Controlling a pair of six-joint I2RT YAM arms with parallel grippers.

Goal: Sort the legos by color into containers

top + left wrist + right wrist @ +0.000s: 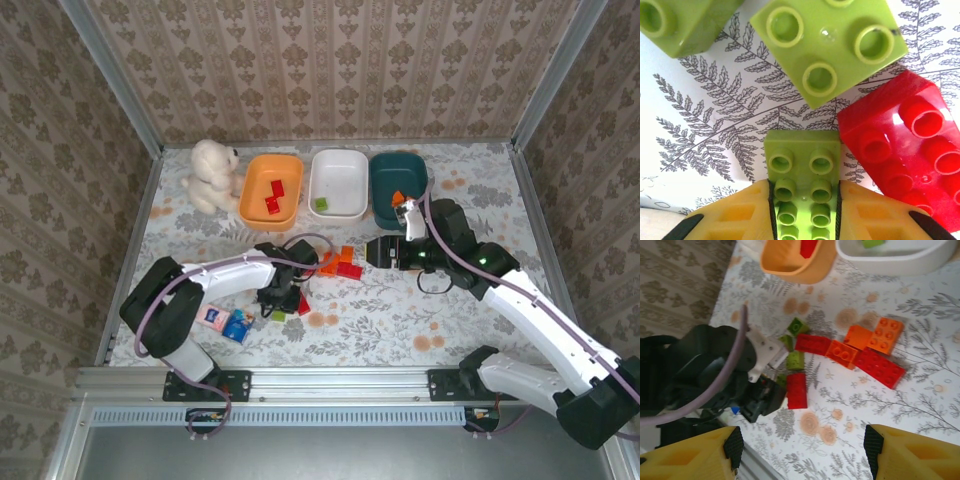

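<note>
My left gripper is shut on a long lime green brick lying on the tablecloth, its yellow fingers pressing both long sides. Beside it lie two more lime green bricks and a red brick. From above, the left gripper sits low at the left end of the loose pile of red and orange bricks. My right gripper hovers open to the right of the pile, its fingers wide apart with nothing between them. At the back stand the orange tray, white tray and teal tray.
Red bricks lie in the orange tray, a green brick in the white one, an orange brick in the teal one. A white plush toy sits left of the trays. Pink and blue packets lie near the left arm.
</note>
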